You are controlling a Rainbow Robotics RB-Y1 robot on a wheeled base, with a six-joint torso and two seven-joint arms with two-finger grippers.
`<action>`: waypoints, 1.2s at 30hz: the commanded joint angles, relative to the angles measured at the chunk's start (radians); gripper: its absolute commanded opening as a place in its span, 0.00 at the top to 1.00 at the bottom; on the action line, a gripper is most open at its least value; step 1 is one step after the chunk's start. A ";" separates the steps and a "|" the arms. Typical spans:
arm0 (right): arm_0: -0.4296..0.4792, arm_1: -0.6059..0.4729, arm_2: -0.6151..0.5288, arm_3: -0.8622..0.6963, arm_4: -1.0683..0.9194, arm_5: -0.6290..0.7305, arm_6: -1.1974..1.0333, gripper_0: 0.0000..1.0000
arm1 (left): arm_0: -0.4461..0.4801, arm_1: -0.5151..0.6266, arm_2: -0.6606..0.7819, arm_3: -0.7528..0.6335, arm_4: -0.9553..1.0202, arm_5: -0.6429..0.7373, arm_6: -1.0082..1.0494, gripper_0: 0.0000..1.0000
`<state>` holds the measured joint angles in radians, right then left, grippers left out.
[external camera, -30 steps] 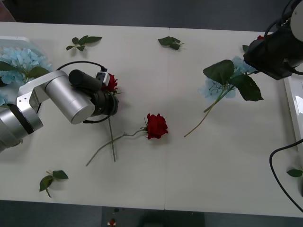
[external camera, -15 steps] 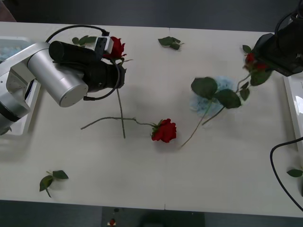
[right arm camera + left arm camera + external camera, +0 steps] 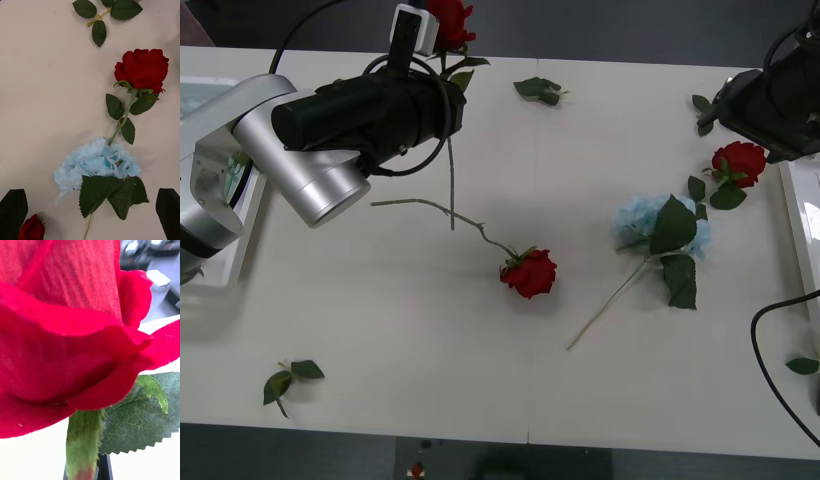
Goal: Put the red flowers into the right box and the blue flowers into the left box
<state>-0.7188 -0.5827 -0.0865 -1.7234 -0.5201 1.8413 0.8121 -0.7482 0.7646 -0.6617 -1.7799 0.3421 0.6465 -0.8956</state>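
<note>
Since a second ago our left gripper [image 3: 442, 50] has lifted its rose [image 3: 450, 18] off the table to the far edge, stem dangling, and the loose rose [image 3: 530, 272] at mid-table got dragged a bit toward the right. Left wrist view shows the bloom [image 3: 71, 326] up close with the stem pinched between the black fingers, so the left is clamped on the rose. Our right gripper [image 3: 90, 213] hangs above the blue hydrangea [image 3: 650, 218], fingers [image 3: 13, 210] spread wide and holding nothing; a third rose [image 3: 738, 162] now lies just beyond the hydrangea, near the right box [image 3: 802, 235]. The left box [image 3: 225, 270] is partly hidden under our left arm, pale blue showing inside. We judge the held rose must cross to the right box: carry it high so the stem clears the mid-table rose, whose stem crosses under it. Risk: snagging and dragging that one again. Hydrangea bloom covers part of the third rose's stem in the right wrist view, so grab low on one stem only.
</note>
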 commanded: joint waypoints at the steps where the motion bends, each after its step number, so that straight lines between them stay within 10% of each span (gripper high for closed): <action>1: -0.005 -0.020 0.001 -0.028 0.022 0.003 0.042 0.00 | -0.040 0.027 0.079 -0.047 0.052 -0.054 0.017 1.00; 17: -0.002 -0.031 -0.076 -0.009 -0.044 -0.043 0.239 0.00 | 0.006 0.018 0.097 -0.165 0.130 -0.113 0.052 1.00; 36: -0.004 -0.029 -0.357 0.074 -0.522 0.030 1.044 0.00 | 0.001 -0.320 0.097 -0.185 -0.180 -0.108 0.515 1.00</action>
<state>-0.7188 -0.5829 -0.4197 -1.6451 -0.9926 1.8692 1.7482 -0.7384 0.4840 -0.5715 -1.9422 0.2078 0.5410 -0.4227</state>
